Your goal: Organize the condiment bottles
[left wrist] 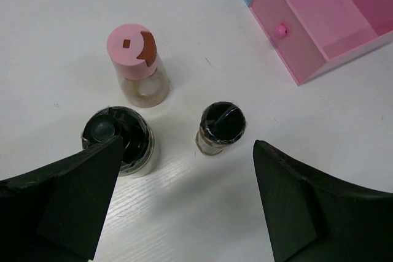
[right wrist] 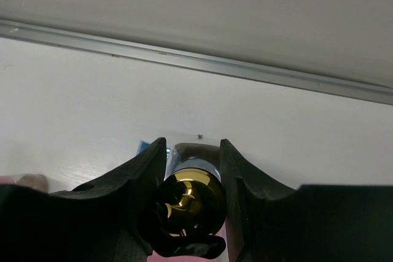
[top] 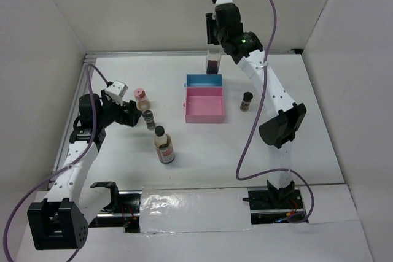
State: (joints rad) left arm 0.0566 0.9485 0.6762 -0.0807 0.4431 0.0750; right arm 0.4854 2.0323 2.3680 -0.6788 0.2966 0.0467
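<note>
The right fingers (right wrist: pixel 147 170) are clamped on the neck of the gold-capped bottle (right wrist: pixel 187 197), which hangs upright at the 12 o'clock end of the tray (top: pixel 206 105). At the tray's 9 o'clock the left fingers (left wrist: pixel 73 194) gape wide and empty over the tabletop (left wrist: pixel 61 29). A dark-capped jar (left wrist: pixel 221 127) stands just ahead of their gap, with the black-capped bottle (left wrist: pixel 120 136) and pink-capped jar (left wrist: pixel 134 53) near.

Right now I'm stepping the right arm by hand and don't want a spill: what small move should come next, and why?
Probably ease the right gripper straight down. It is shut on the gold-capped bottle, which hangs upright at the far end of the tray's blue section. The bottle's base has not touched down yet, so go slowly.
</note>
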